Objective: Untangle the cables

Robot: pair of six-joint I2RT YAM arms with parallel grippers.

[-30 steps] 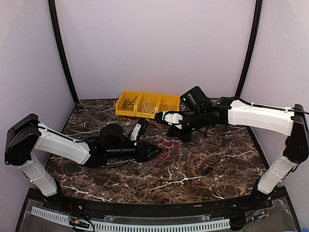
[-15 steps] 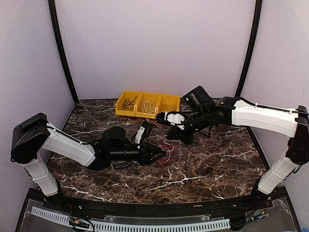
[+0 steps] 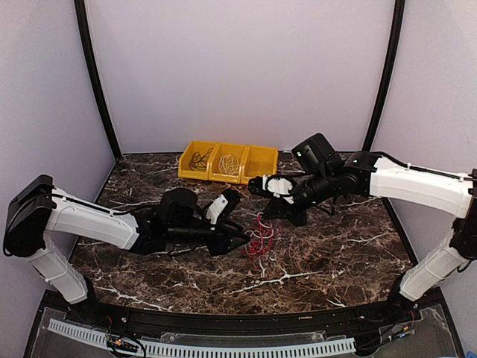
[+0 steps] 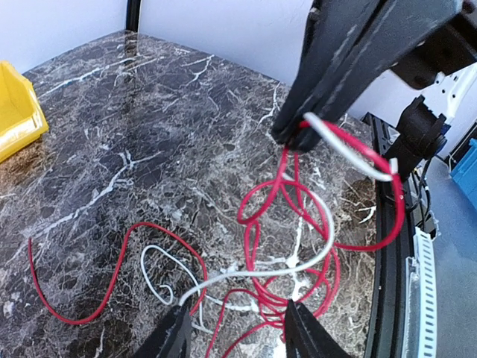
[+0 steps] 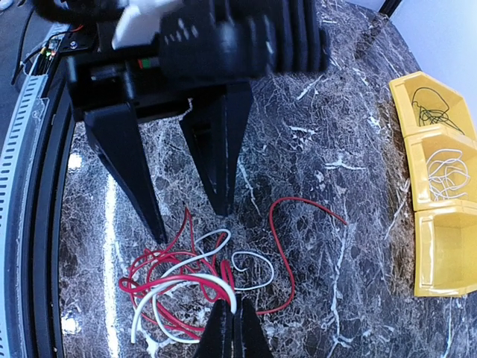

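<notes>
Change: our right tool (image 4: 297,133) has pulled back rightward, pinching strands of the tangle of thin red and white cables (image 3: 259,239) | left tool (image 4: 238,332) spread, straddling it on the dark marbled desk (image 3: 335,257) | we judge loops lifting, untangling barely begun.
</notes>
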